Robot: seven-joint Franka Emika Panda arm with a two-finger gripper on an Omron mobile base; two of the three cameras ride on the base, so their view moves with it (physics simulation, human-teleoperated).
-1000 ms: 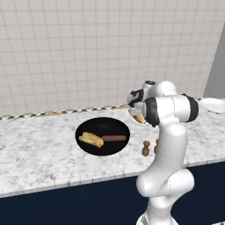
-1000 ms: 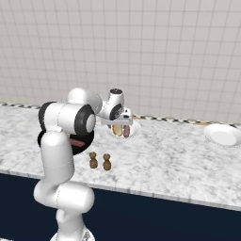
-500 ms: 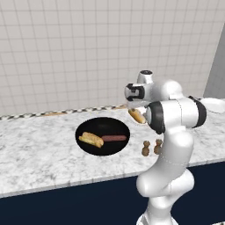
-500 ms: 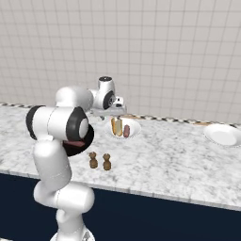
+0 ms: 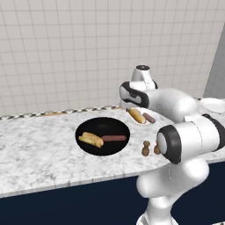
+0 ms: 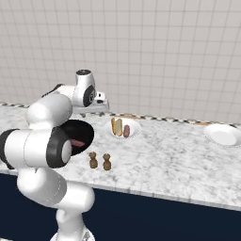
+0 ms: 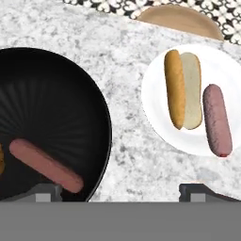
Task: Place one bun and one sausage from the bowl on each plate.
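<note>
The black bowl [image 7: 56, 103] [image 5: 105, 125] holds a reddish sausage [image 7: 44, 164] [image 5: 114, 138] and a tan bun [image 5: 90, 139]. Right of it, a white plate [image 7: 155, 94] [image 6: 134, 126] carries a split bun [image 7: 181, 89] [image 6: 116, 126] and a pinkish sausage [image 7: 216, 120] [image 6: 126, 131]. My gripper [image 7: 120, 193] [image 6: 92, 112] hovers above the bare counter between bowl and plate. It is open with nothing between its fingers. A second plate [image 6: 222, 134] [image 5: 213, 105] lies bare far to the right. In the right base view my arm hides much of the bowl.
Two small brown shakers [image 6: 93, 161] [image 6: 107, 162] stand near the counter's front edge, in front of the bowl and plate. A flat tan disc [image 7: 181, 19] lies by the checkered strip at the tiled back wall. Marble counter stretches between the two plates.
My hand has lifted off the near plate and drifted toward the bowl while the elbow swung outward. The bun and sausage stay on that plate.
</note>
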